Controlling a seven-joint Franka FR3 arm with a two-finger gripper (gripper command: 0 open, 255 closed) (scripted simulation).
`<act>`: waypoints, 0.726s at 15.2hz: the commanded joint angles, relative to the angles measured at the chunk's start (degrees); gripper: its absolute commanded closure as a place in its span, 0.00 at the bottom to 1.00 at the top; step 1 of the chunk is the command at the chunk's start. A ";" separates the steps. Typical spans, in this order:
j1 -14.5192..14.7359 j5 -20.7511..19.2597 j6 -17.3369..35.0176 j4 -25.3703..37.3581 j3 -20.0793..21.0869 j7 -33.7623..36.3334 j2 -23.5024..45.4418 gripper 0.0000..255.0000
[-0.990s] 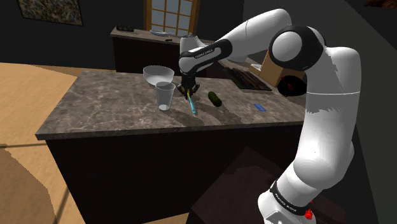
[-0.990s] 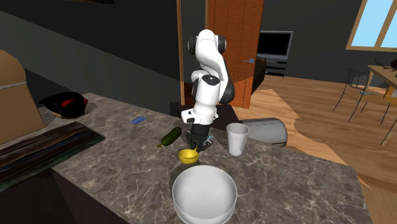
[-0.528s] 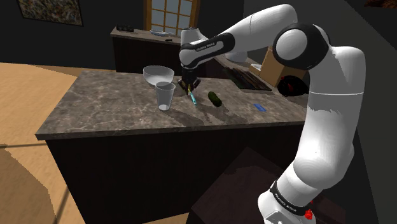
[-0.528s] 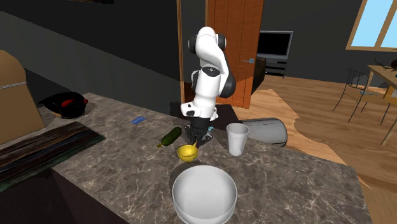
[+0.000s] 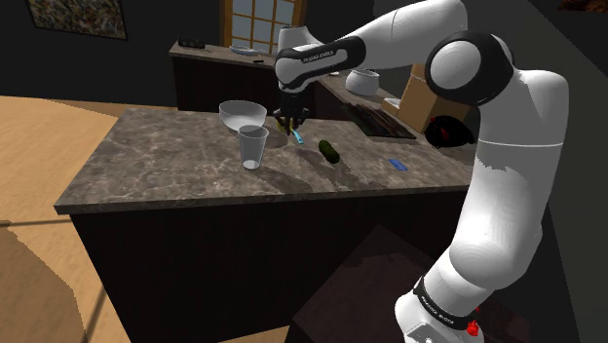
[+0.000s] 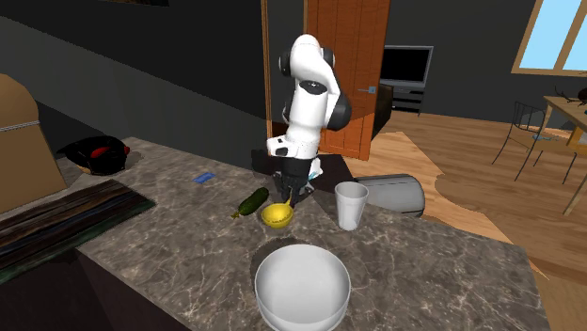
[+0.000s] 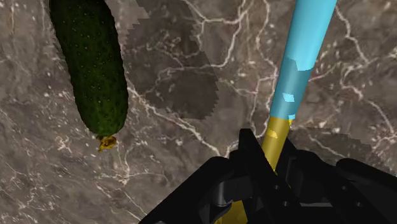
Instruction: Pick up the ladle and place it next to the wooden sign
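1. The black gripper (image 7: 272, 167) is clamped on the ladle (image 7: 299, 51); its two fingers clasp the yellow shaft just where it meets the blue handle, and the blue handle runs on away from the fingertips.
2. In the second exterior view the ladle's yellow bowl (image 6: 277, 215) hangs just below the gripper (image 6: 288, 197), over the marble counter (image 6: 442, 282); whether it touches the stone I cannot tell; in the shoulder view the blue handle (image 5: 296, 138) slants down out of the gripper (image 5: 290, 124).
3. A dark green cucumber (image 7: 92, 63) lies flat on the counter just beside the gripper, apart from the ladle; the gripper's shadow falls on the stone between them.
4. A white cup (image 6: 351, 204) stands upright near the gripper, on the side away from the cucumber; a wide white bowl (image 6: 302, 287) sits on the counter near the ladle's bowl, not touching it.
5. The wooden sign (image 6: 66, 216), a dark planked board, lies flat well apart from the gripper, beyond the cucumber; a small blue item (image 6: 202, 176) lies on the counter between the sign and the arm.
6. A cardboard box (image 6: 14, 141) stands past the sign, farther from the gripper.
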 commanded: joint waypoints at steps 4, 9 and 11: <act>0.00 0.35 -3.22 2.22 0.09 -0.70 -1.04 1.00; 0.06 0.62 -6.43 4.86 0.17 -1.30 -1.67 1.00; -1.63 0.93 -5.05 1.96 -0.52 -3.45 -3.61 1.00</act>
